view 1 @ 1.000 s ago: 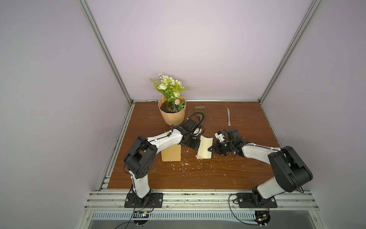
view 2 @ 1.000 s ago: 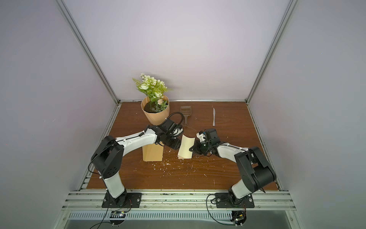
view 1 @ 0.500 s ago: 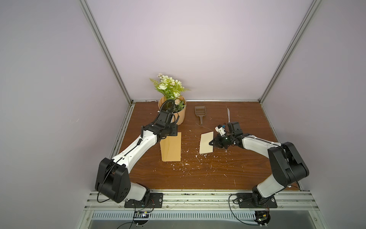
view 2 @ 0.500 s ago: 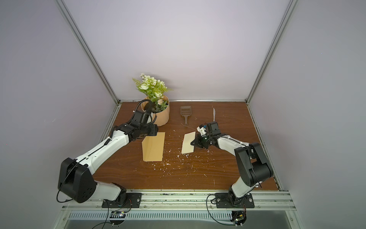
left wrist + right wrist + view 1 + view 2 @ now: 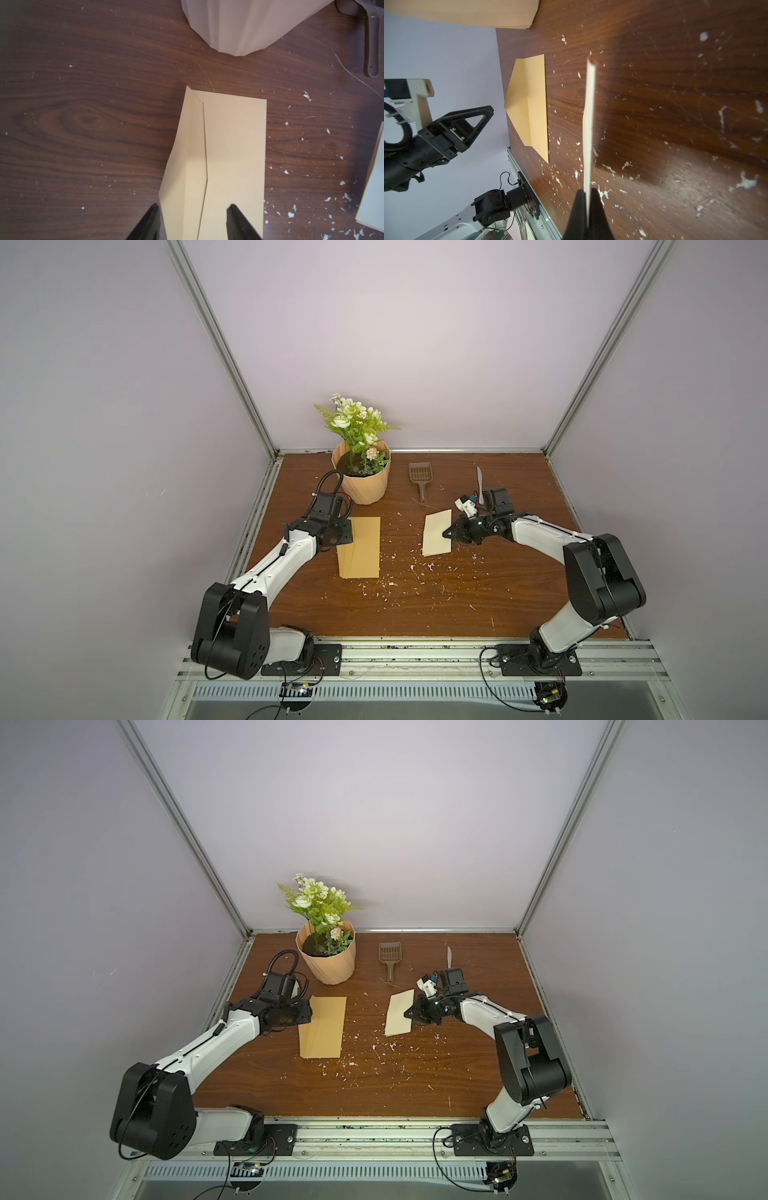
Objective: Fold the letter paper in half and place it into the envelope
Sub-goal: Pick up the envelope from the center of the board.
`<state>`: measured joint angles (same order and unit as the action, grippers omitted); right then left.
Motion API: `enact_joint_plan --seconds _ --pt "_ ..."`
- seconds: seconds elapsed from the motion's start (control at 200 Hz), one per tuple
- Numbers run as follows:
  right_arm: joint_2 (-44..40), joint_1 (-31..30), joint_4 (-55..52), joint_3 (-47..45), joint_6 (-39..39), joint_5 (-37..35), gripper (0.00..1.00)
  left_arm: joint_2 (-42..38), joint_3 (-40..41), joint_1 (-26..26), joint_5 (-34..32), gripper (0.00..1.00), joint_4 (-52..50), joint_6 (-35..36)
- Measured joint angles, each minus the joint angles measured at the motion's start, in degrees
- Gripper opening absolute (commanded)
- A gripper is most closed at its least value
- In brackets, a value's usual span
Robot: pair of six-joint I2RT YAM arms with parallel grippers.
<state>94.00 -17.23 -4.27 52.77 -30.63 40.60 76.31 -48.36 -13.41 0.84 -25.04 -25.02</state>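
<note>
The mustard-yellow envelope point(image 5: 359, 547) point(image 5: 324, 1027) lies flat on the wooden table, its pointed flap turned toward the left arm. My left gripper point(image 5: 345, 532) point(image 5: 193, 207) hovers open over that flap side; its fingertips straddle the flap and part of the envelope point(image 5: 228, 145) without touching it. The pale cream letter paper point(image 5: 436, 536) point(image 5: 399, 1016), folded, sits to the right of the envelope. My right gripper point(image 5: 447, 534) point(image 5: 588, 190) is shut on its right edge, and the letter paper point(image 5: 588, 124) shows edge-on in the right wrist view.
A peach flower pot point(image 5: 365, 485) stands just behind the envelope, close to the left wrist. A grey scoop point(image 5: 420, 479) and a white knife point(image 5: 481, 485) lie further back. White scraps point(image 5: 390, 585) litter the table in front of the papers.
My left gripper moved away from the letter paper, swung back toward the pot, then came over the envelope's flap side. The right gripper kept its hold and moved the paper slightly back.
</note>
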Motion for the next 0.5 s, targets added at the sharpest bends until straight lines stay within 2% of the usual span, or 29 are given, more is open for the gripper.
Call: enact_joint_plan --seconds 0.25,0.5 --pt "0.22 0.00 0.17 -0.17 -0.09 0.26 0.00 -0.09 4.96 0.42 0.66 0.51 0.96 -0.31" --pt "0.31 0.00 0.17 -0.20 -0.24 0.26 0.00 0.83 6.10 0.63 0.87 0.41 3.06 -0.04"
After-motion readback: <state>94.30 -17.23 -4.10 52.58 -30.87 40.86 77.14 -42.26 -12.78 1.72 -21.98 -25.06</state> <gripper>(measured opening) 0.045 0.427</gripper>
